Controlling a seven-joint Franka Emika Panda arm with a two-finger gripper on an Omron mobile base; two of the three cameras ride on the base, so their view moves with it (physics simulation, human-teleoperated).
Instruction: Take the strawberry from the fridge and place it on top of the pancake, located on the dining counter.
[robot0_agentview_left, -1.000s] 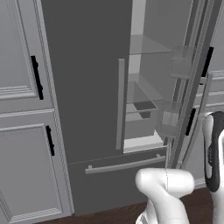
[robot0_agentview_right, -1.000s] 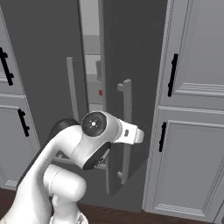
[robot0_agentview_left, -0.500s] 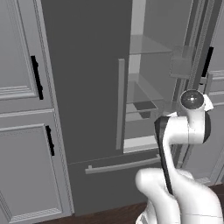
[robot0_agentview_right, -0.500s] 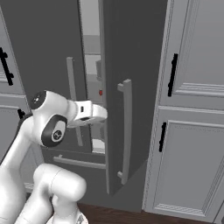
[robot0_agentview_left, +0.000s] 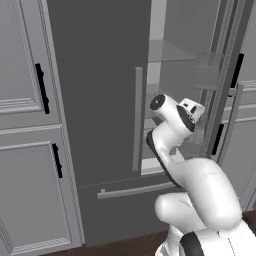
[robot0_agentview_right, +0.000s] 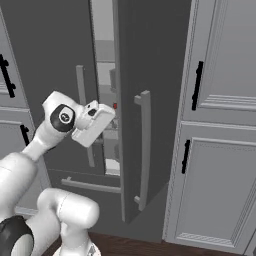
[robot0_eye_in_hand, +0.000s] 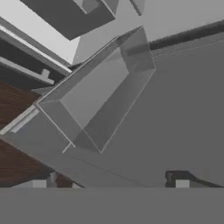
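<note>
Light grey panelled cabinets (robot0_agentview_left: 25, 125) rise floor to ceiling at nine o'clock, upper and lower doors each with a short black vertical handle (robot0_agentview_left: 42, 88). More of the same panelled cabinets (robot0_agentview_right: 220, 125) stand at three o'clock, black handles (robot0_agentview_right: 198, 85) near their inner edge. Dark wood flooring (robot0_agentview_right: 165, 247) runs along at six o'clock.

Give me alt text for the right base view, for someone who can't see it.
A white robot arm reaches its gripper toward the gap of a dark grey fridge whose right door stands ajar. Light grey cabinets with black handles stand to the right.
</note>
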